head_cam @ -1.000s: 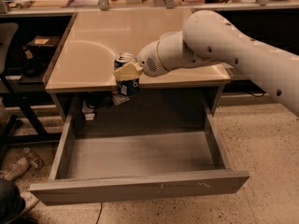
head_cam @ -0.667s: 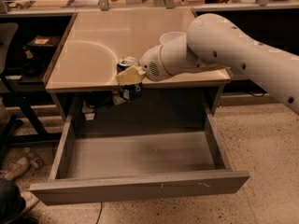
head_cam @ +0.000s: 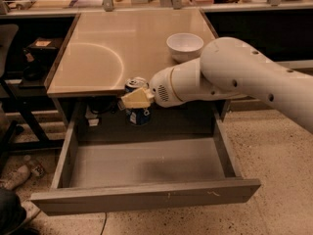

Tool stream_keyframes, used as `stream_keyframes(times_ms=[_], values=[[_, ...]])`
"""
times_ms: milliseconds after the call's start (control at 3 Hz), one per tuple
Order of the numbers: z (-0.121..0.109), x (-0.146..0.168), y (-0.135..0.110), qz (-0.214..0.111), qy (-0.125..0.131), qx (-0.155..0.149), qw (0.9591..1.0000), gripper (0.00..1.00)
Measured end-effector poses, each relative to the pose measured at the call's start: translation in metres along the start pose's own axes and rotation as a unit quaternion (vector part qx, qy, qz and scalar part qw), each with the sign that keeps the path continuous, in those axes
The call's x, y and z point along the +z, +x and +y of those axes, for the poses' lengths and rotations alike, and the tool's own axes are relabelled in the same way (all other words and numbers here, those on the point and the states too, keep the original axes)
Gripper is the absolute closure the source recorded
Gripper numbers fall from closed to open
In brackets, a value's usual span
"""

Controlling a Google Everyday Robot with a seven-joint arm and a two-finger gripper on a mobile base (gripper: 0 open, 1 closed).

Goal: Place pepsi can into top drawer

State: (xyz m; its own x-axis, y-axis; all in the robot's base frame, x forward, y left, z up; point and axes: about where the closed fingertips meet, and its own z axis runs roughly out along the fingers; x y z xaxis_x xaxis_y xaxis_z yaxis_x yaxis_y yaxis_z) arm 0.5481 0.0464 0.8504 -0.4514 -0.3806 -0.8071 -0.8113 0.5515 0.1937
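Grey drawer [head_cam: 146, 199]: pulled fully open toward the viewer, scuffed front panel nearest, flat bare floor behind it between low side walls.

Blue can [head_cam: 139, 112]: hangs in the air just in front of the table's near edge, left of centre, its base clear of the drawer floor; not yet set down.

Long axis: close to upright, silver top up, base facing the drawer floor.

Gripper [head_cam: 131, 100]: clenched on the can's upper half, a pale yellow finger crossing its front, reaching in from the right.

Key relation: the can looks to be over the far end of the drawer, with the open floor below and nearer; a lowering move, perhaps drawn a little nearer, seems all that is left.

White arm [head_cam: 234, 77]: runs from the right edge leftward to the gripper, passing over the drawer's far right corner.

Beige table [head_cam: 98, 58]: directly behind and above the can.

White bowl [head_cam: 185, 45]: on the table, far right of the can, well apart from it.

Change from a second ago: the can sits lower and slightly further right, its top dropped to about the table edge; the arm has come down enough to uncover the bowl it hid.
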Motion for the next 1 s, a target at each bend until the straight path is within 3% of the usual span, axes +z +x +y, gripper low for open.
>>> stream_keyframes(times_ms=[333, 1000], values=[[0.003, 0.009, 0.025, 0.005, 0.011, 0.022, 0.9997, 1.0], [0.009, 0.017, 0.037, 0.008, 0.012, 0.032, 0.9994, 1.0]])
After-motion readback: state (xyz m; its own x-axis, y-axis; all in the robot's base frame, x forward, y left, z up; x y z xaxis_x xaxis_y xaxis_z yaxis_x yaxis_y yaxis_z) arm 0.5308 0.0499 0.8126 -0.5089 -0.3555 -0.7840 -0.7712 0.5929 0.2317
